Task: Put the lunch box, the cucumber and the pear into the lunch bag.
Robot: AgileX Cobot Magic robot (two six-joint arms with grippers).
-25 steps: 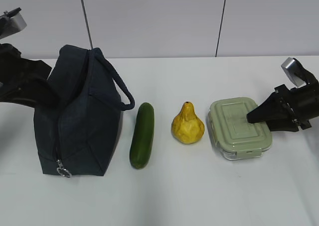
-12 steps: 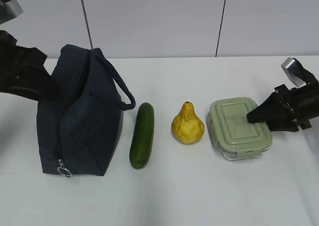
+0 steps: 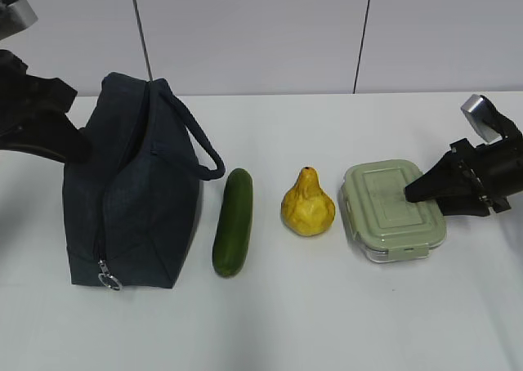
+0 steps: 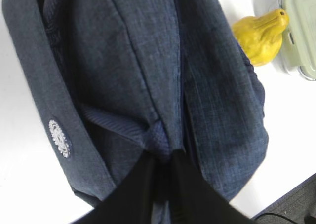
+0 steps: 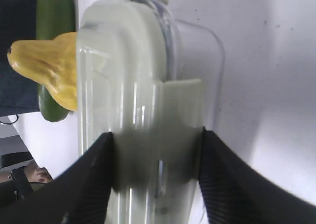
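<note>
The navy lunch bag (image 3: pixel 135 191) stands at the left, its silver ring pull (image 3: pixel 107 281) low at the front and its zipper open. My left gripper (image 3: pixel 78 146) is at the bag's upper left; in the left wrist view it (image 4: pixel 165 157) is shut on a fold of the bag's fabric (image 4: pixel 138 61). The green cucumber (image 3: pixel 234 221) and the yellow pear (image 3: pixel 307 206) lie right of the bag. The lunch box (image 3: pixel 384 207) with its sage-green lid rests on the table. My right gripper (image 3: pixel 413 195) grips its right end, and in the right wrist view (image 5: pixel 157 155) its fingers press both sides of the box (image 5: pixel 128 76).
The white table (image 3: pixel 327 322) meets a pale wall at the back. The pear (image 4: pixel 259 34) and the lunch box's corner (image 4: pixel 301 31) show beyond the bag in the left wrist view. The pear (image 5: pixel 47 66) and cucumber (image 5: pixel 54 17) lie beyond the box in the right wrist view.
My left gripper has risen a little and pulled the bag's top, so the bag has shifted slightly right and stands taller. The right arm and lunch box have not moved.
</note>
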